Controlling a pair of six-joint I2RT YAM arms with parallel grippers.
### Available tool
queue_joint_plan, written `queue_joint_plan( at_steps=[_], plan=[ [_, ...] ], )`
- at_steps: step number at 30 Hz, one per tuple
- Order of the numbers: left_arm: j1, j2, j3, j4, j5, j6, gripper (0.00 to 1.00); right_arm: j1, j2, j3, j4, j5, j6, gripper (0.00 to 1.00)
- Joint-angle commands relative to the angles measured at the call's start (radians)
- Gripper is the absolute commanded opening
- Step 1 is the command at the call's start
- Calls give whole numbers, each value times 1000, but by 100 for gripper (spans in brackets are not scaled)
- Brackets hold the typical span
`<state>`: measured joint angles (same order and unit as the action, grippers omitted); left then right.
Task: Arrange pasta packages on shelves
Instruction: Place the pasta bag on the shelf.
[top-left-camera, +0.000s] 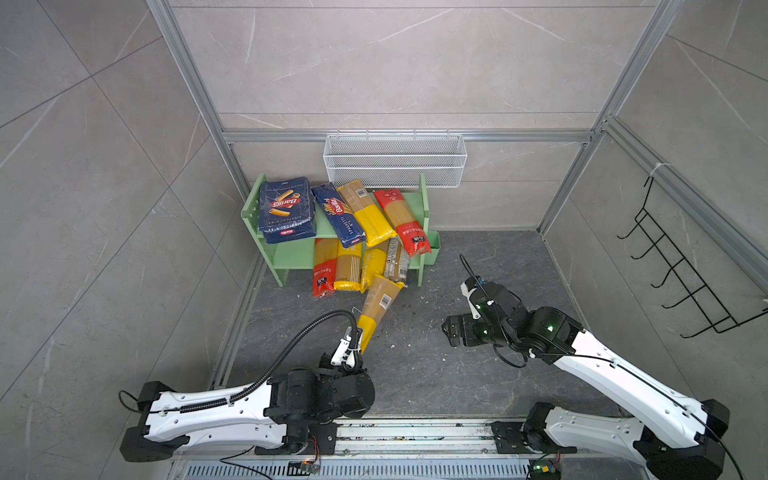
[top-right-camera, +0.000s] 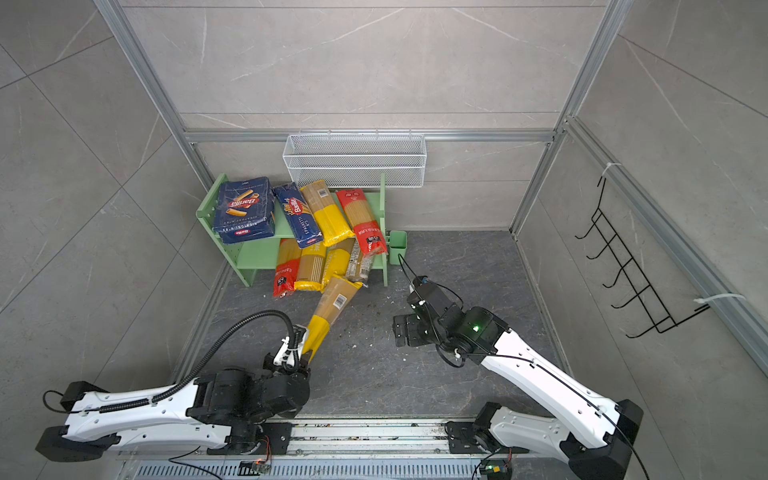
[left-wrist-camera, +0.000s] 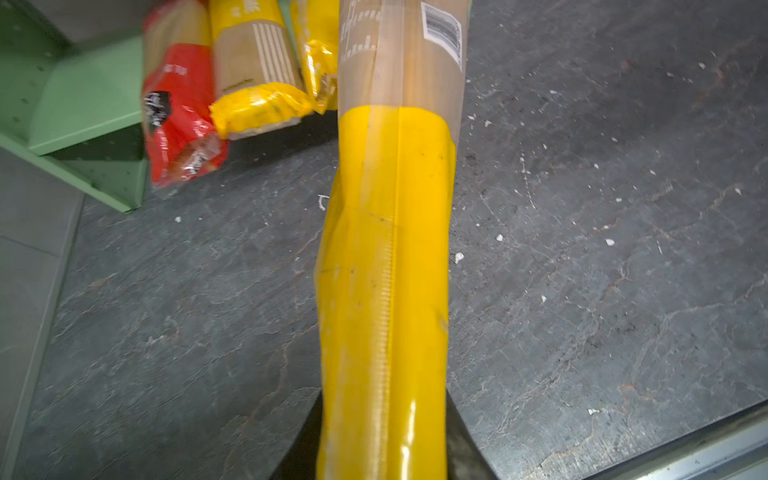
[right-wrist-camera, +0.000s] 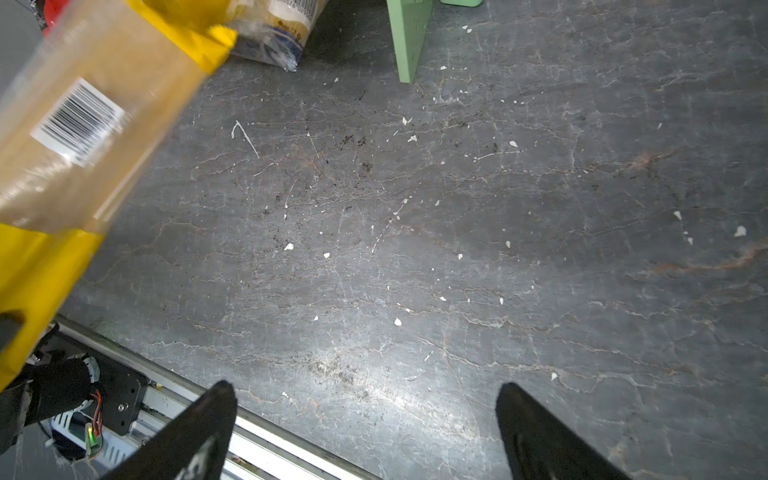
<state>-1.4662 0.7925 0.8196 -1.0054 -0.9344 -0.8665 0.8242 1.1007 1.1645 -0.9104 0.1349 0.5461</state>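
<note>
My left gripper (top-left-camera: 357, 347) (left-wrist-camera: 382, 440) is shut on the yellow end of a long clear spaghetti bag (top-left-camera: 379, 301) (top-right-camera: 332, 305) (left-wrist-camera: 390, 187). The bag slants up toward the pale green shelves (top-left-camera: 293, 253) (top-right-camera: 257, 254), and its far end reaches the bags sticking out of the lower board. The top board carries stacked blue Barilla boxes (top-left-camera: 286, 210), a blue Barilla pack (top-left-camera: 338, 214), a yellow bag (top-left-camera: 368, 216) and a red-ended bag (top-left-camera: 401, 220). Several bags (top-left-camera: 348, 266) lie on the lower board. To the right, my right gripper (top-left-camera: 451, 330) (right-wrist-camera: 365, 399) hangs open and empty over the dark floor.
A white wire mesh basket (top-left-camera: 395, 160) hangs on the back wall above the shelves. A black wire hook rack (top-left-camera: 681, 266) is on the right wall. A green side cup (top-left-camera: 432, 247) sits on the shelf unit's right panel. Pale crumbs dot the floor (right-wrist-camera: 415, 187).
</note>
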Motion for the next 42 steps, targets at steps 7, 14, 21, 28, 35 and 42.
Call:
queue_joint_plan(
  at_steps=[7,14,21,28,35,42],
  plan=[
    [46,-69,167,-352,-289,-275,0,-7,-16,23,35,-39,-54,100],
    [285,-117,126,-103,-147,32,0,-19,-48,2,47,-58,-69,100],
    [569,-84,92,153,48,266,0,-50,-66,-5,37,-69,-98,100],
    [792,14,124,286,222,385,0,-89,-121,-2,7,-95,-116,100],
    [970,85,137,373,353,465,0,-125,-150,-31,-3,-113,-126,99],
    [1052,168,184,470,385,549,0,-156,-135,-29,-2,-138,-137,100]
  ],
)
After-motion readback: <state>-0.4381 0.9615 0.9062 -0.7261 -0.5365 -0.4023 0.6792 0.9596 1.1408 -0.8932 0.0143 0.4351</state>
